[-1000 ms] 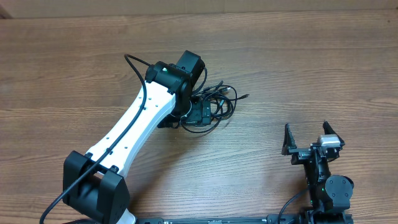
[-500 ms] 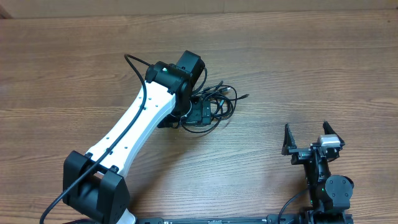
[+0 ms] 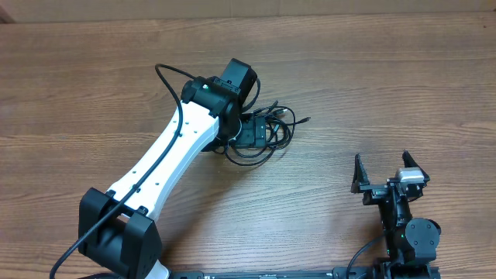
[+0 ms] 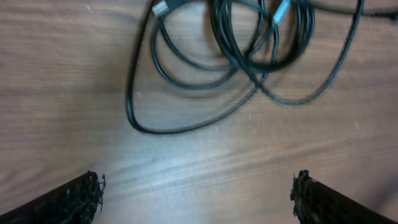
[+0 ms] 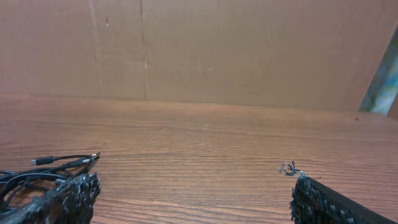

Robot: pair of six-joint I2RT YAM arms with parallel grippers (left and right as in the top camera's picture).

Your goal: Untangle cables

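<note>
L pincer [image 4: 198, 194] hangs wide over the cables [image 4: 249, 59], nothing in it. I see the tangle lying loose mid-desk [image 3: 387, 85], just ahead of its tips. R pincer [image 3: 381, 169] wide too, empty, well apart near the front edge.

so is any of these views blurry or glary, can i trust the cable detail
Left wrist view: the cables look soft and smeared, with a pale glare patch on the table below them. Overhead view: sharp and evenly lit. Right wrist view: wood grain fairly sharp, no glare.
</note>
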